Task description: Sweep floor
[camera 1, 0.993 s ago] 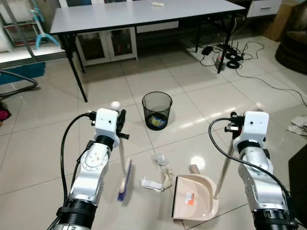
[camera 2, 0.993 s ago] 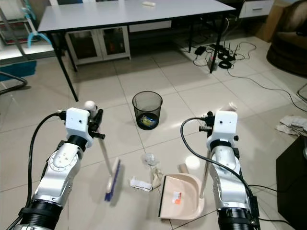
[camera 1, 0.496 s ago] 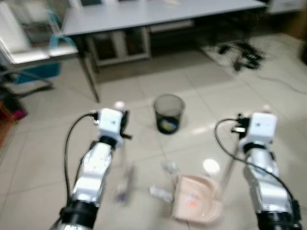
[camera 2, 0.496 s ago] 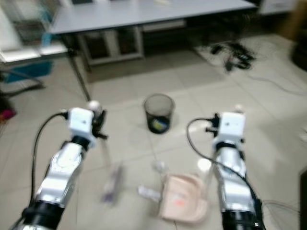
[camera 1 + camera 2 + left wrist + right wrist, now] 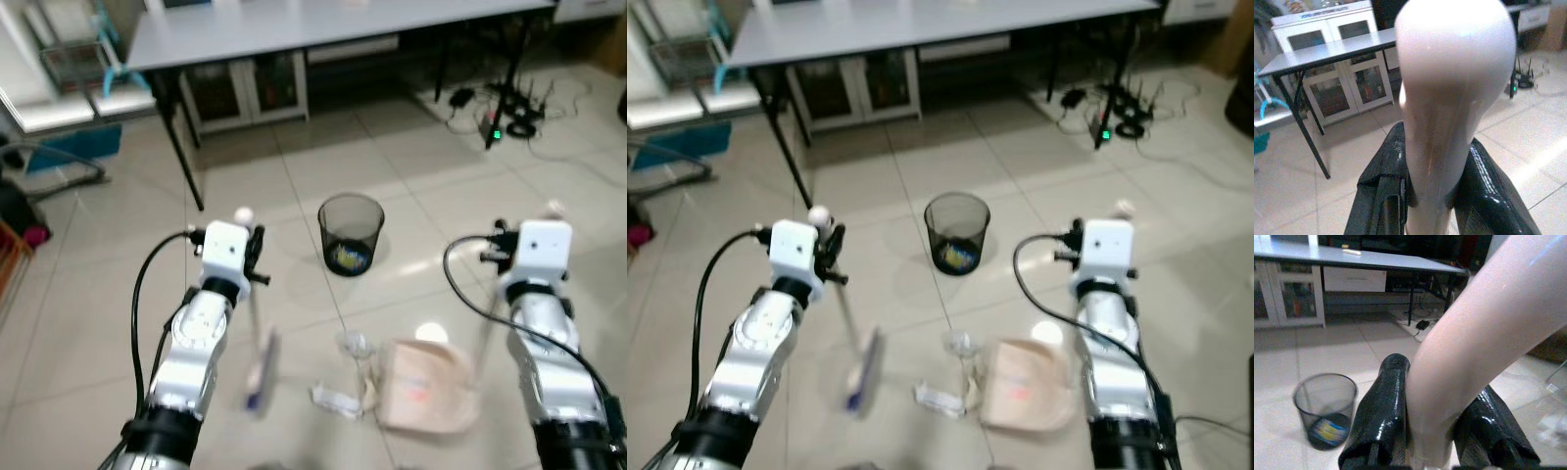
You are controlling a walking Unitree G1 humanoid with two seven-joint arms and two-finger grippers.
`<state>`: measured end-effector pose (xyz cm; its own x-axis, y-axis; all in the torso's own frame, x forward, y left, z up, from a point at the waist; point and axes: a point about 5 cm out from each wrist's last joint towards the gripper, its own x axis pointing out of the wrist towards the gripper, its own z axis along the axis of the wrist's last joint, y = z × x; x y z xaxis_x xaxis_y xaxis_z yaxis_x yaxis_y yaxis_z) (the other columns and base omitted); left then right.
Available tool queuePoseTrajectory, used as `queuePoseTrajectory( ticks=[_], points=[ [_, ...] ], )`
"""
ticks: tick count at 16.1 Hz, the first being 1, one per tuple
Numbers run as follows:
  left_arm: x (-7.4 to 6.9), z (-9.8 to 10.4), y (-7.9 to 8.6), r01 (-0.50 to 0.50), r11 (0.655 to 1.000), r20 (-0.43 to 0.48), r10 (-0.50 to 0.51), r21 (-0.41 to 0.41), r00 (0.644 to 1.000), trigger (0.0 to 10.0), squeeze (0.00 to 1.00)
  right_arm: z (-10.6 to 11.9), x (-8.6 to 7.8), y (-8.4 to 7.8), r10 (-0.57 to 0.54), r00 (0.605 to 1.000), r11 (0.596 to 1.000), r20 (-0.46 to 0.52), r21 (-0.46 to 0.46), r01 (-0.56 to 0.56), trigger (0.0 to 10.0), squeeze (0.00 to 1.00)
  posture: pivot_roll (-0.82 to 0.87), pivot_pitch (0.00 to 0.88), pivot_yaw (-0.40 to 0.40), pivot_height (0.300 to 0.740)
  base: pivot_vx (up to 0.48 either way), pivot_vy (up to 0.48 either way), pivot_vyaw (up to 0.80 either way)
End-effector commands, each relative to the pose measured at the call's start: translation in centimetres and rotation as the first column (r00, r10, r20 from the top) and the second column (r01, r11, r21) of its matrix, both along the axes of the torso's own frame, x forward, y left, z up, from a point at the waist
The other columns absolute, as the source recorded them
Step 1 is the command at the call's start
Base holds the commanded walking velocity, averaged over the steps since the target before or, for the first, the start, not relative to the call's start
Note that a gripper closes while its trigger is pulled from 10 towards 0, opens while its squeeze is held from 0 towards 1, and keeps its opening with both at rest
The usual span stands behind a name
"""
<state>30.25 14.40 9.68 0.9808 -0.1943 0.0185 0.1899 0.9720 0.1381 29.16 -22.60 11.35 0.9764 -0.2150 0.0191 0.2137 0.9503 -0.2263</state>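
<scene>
Left gripper (image 5: 1436, 205) is clamped on the broom handle (image 5: 1447, 98): smooth, glossy, pale plastic with a rounded knob on top. Right gripper (image 5: 1432, 431) is closed on the dustpan handle (image 5: 1484, 328), same slick pale finish. Both are hard, low-friction shafts, so you risk either one twisting or sliding in the fingers if you load it sideways.

On the floor between your arms: broom head (image 5: 261, 367) with blue bristles, blurred, down on the tile left of the litter. Crumpled white scraps (image 5: 345, 397) lie just beside the beige dustpan (image 5: 423, 387), near its left edge; whether they touch it I cannot tell. Light, crinkly stuff: a fast stroke could flick it past the pan or under it if the lip lifts.

Glossy tile (image 5: 98, 294), so expect scraps to skate.

Further out, black mesh bin (image 5: 351, 232) stands upright. Beyond that, grey worktop (image 5: 294, 29) on thin black legs, cables (image 5: 509, 108) behind.
</scene>
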Motion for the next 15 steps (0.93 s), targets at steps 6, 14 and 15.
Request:
queuePoseTrajectory(
  ticks=[6,14,15],
  points=[
    [1.0,-0.4,0.6,0.014,0.996,0.017,-0.015,0.092,1.000,10.0,0.00,0.8,2.8,1.2,0.072,0.995,0.995,0.069,-0.069,-0.067,10.0,0.00,-0.01,0.053,0.047,0.740,0.000,0.000,0.00],
    [0.9,-2.1,-1.0,0.141,0.986,0.033,-0.145,0.084,0.989,10.0,0.00,-2.0,4.2,4.4,0.075,0.996,0.996,0.053,-0.043,-0.073,10.0,0.00,0.03,0.154,0.078,0.740,0.000,0.000,0.00],
    [0.9,-2.1,-1.5,0.188,0.980,0.035,-0.190,0.060,0.981,10.0,0.00,-2.3,4.1,4.9,0.084,0.995,0.996,0.061,-0.047,-0.081,10.0,0.00,0.04,0.160,0.081,0.740,0.000,0.000,0.00]
  ],
)
